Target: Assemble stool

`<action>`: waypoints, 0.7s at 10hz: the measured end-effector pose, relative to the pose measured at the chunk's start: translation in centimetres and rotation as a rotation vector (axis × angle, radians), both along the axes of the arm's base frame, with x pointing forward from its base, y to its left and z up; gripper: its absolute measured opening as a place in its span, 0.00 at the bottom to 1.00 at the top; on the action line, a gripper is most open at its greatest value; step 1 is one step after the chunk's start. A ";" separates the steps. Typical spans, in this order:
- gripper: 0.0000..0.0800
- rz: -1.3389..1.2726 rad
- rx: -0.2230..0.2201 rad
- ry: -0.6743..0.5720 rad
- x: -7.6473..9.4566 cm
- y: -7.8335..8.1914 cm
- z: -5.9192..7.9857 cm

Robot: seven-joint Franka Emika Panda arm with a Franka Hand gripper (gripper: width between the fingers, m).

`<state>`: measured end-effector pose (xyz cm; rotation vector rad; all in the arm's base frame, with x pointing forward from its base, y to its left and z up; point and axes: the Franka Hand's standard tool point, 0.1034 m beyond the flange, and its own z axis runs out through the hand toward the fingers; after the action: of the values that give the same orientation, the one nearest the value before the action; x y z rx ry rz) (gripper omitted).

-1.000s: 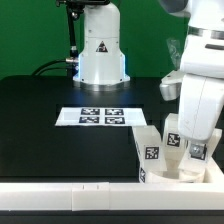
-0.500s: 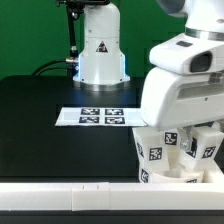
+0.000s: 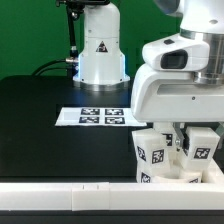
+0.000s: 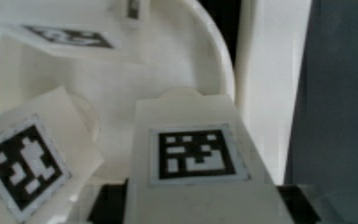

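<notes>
Your gripper (image 4: 194, 200) clamps a stubby white plastic stool leg (image 4: 197, 140) at the exterior view's near right; next, seat it upright.

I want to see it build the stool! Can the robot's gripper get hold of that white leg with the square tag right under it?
Yes. The gripper already sits over the leg, a finger on each side. It is already squeezing it.
</notes>
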<state>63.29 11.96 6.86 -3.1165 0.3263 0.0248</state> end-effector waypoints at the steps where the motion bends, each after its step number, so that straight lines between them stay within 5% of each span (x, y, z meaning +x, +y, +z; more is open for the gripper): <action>1: 0.42 -0.228 0.023 -0.011 -0.2 0.0 -0.1; 3: 0.42 -0.558 0.101 -0.032 -0.1 -0.6 -0.4; 7: 0.42 -0.990 0.134 -0.007 -0.1 -0.9 -0.5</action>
<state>63.17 11.05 6.36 -2.4747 1.6923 0.0257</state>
